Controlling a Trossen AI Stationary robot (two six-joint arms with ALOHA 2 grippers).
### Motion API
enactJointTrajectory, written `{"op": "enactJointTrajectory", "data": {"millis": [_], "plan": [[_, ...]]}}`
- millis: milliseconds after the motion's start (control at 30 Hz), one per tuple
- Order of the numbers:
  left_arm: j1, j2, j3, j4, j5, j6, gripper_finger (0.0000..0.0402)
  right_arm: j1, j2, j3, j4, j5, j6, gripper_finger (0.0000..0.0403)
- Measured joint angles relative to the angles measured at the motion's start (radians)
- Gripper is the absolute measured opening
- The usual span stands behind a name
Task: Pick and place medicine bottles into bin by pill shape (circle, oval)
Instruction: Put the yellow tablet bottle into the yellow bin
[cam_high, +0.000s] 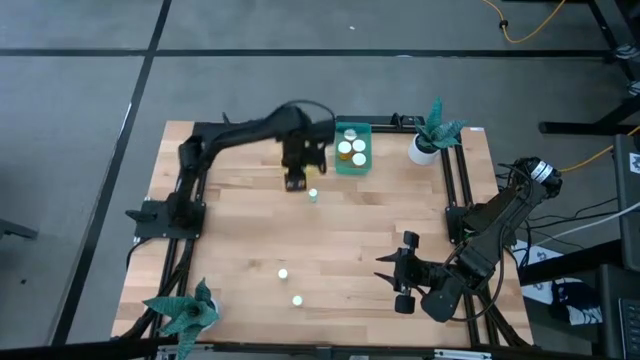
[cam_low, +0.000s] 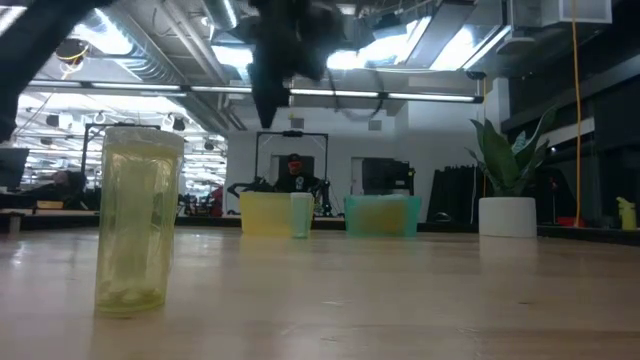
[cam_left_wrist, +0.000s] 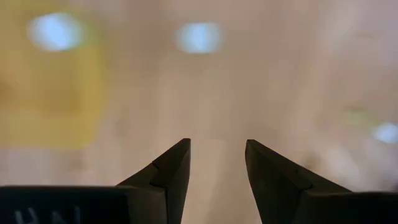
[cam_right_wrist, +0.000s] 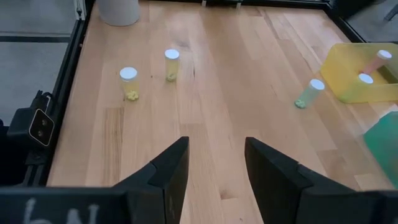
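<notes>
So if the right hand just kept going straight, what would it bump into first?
Probably the bottle ahead of the right hand, though it stands slightly off that line, so the hand might pass it over bare table. Depth is hard to judge.

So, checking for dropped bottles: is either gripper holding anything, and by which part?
Nothing is held. The left gripper and right gripper both show empty gaps between their fingers.

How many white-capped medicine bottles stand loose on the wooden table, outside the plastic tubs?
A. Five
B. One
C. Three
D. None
C: the high view shows one white-capped medicine bottle just below the left gripper near the tubs, and two more, and, toward the near edge of the wooden table.
</notes>
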Motion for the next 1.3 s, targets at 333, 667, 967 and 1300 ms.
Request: {"op": "enactJointTrajectory", "data": {"millis": [333, 667, 967, 1300], "plan": [[-0.409, -0.344, -0.421, 0.184, -0.112, -0.407, 0.0147, 0.000, 0.000, 0.000, 0.001, 0.000, 0.001, 0.0158], [-0.758, -0.400, -0.711, 0.478, -0.151, -0.642, 0.0147, 0.000, 0.000, 0.000, 0.001, -0.005, 0.000, 0.0158], [-0.824, -0.306, -0.794, 0.631, -0.152, -0.728, 0.0147, 0.000, 0.000, 0.000, -0.004, -0.032, 0.027, 0.0158], [-0.809, -0.215, -0.793, 0.672, -0.132, -0.696, 0.0147, 0.000, 0.000, 0.000, -0.005, -0.052, 0.027, 0.0158]]}}
